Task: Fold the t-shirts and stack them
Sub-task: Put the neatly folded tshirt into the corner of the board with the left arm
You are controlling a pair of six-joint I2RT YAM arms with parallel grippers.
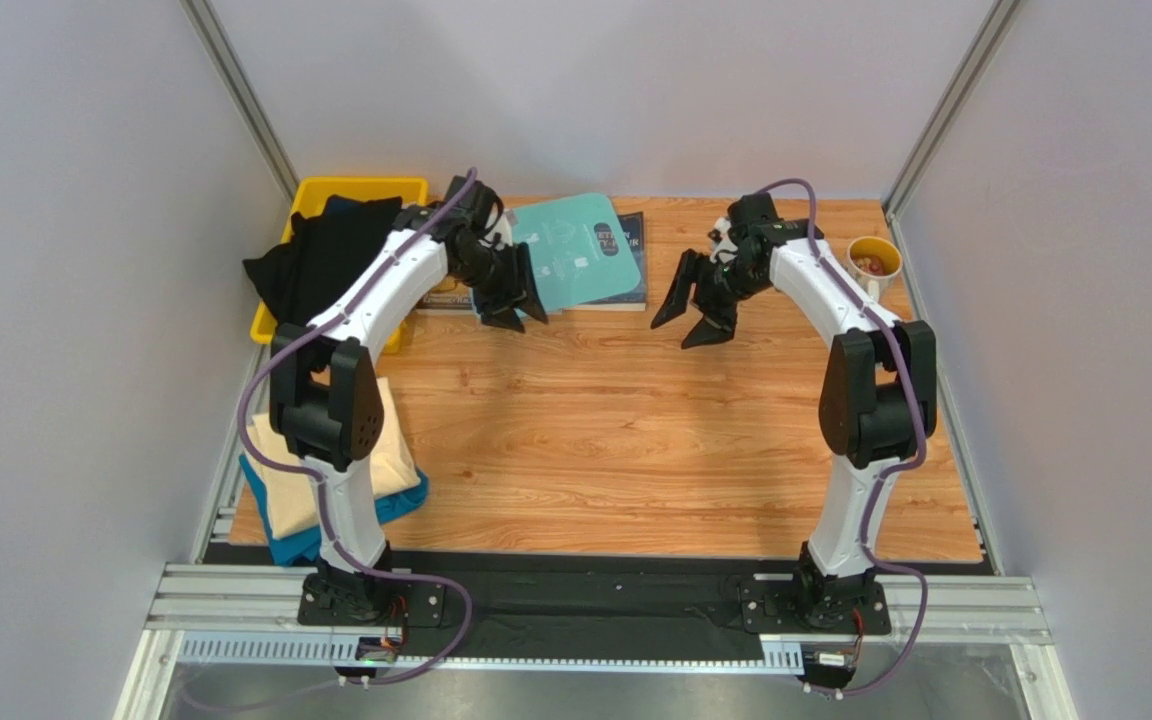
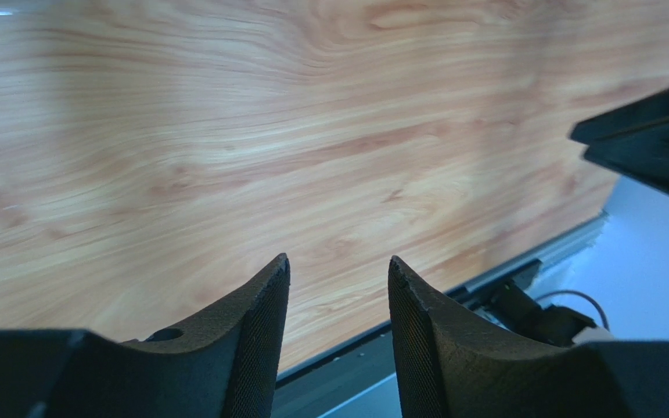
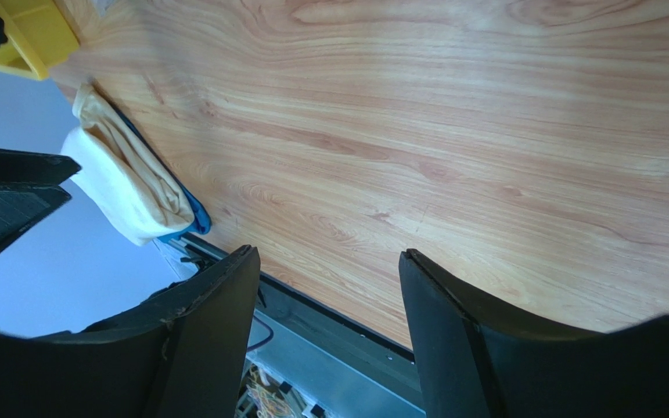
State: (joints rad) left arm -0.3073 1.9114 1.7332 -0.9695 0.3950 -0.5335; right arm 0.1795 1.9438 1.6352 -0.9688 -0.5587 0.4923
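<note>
Left gripper (image 1: 516, 306), right gripper (image 1: 696, 317): jaws apart, empty.
Next I send left to black shirt (image 1: 319, 255) in bin (image 1: 375, 188); pinch one layer only.

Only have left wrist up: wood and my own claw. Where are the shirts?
Observer: A cream shirt lies folded on a teal shirt at the table's near left corner.
Operator: Any left to fold?
Observer: Black shirts hang out of a yellow bin at the far left.
Operator: Right claw holding anything?
Observer: No. The right claw is open with nothing in it.
</note>
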